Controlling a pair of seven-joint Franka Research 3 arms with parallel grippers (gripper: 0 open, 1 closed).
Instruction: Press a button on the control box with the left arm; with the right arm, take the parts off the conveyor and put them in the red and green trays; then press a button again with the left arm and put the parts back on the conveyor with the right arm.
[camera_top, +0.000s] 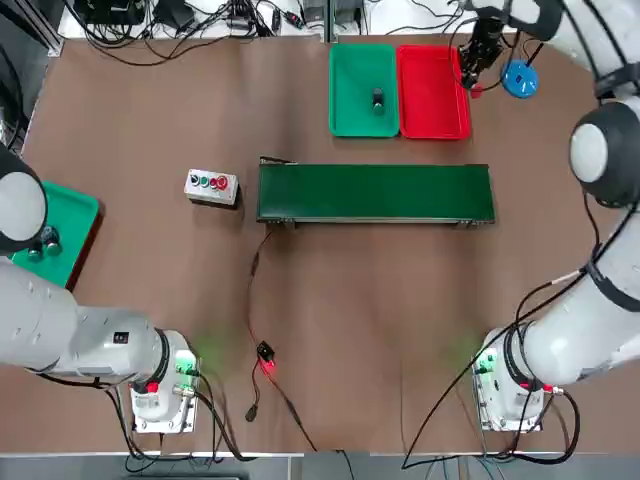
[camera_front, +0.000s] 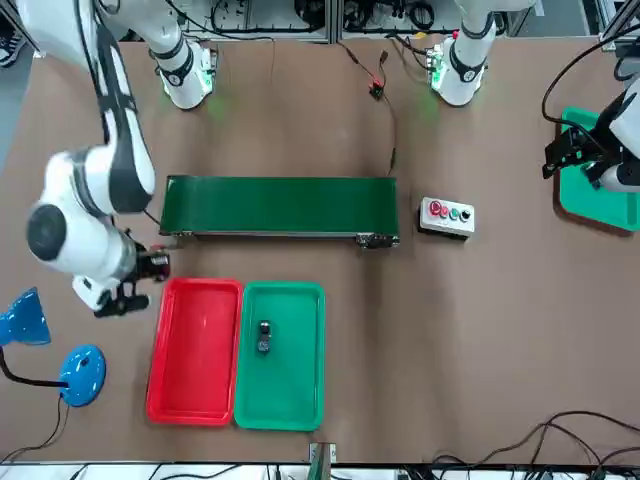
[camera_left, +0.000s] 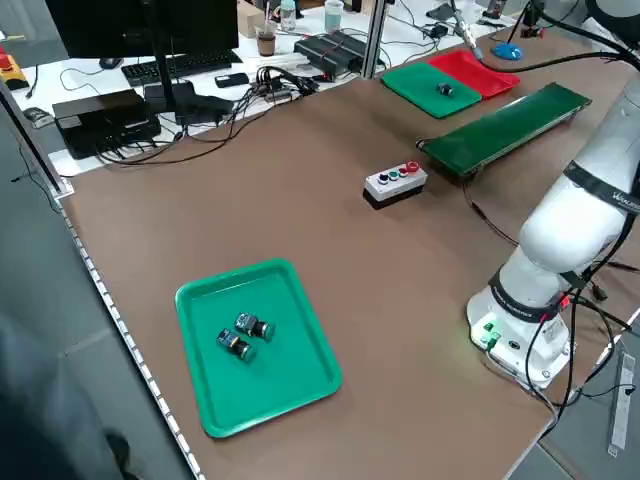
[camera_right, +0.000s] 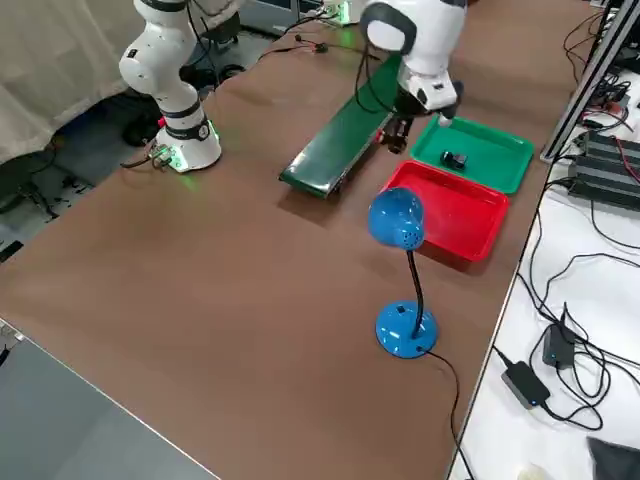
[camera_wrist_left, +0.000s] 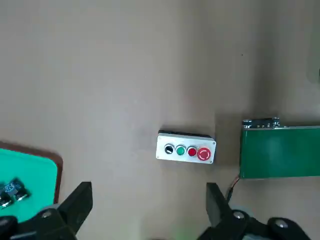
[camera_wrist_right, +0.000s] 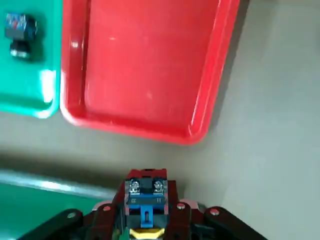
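Observation:
My right gripper (camera_wrist_right: 145, 222) is shut on a red part (camera_wrist_right: 145, 192) with a blue centre. It hangs well above the table beside the outer near corner of the red tray (camera_top: 432, 95), between the tray and the end of the green conveyor (camera_top: 375, 192). The red tray holds nothing. A small dark part (camera_top: 378, 98) lies in the green tray (camera_top: 350, 110) next to it. The conveyor belt is bare. My left gripper (camera_wrist_left: 148, 210) is open, high above the table's left side, looking down on the control box (camera_wrist_left: 186, 148) with its row of buttons.
A second green tray (camera_left: 290, 370) with two small parts (camera_left: 240, 335) sits at the table's left edge under the left arm. A blue desk lamp (camera_top: 520, 78) stands just right of the red tray. Cables (camera_top: 262, 360) run from the conveyor toward the near edge.

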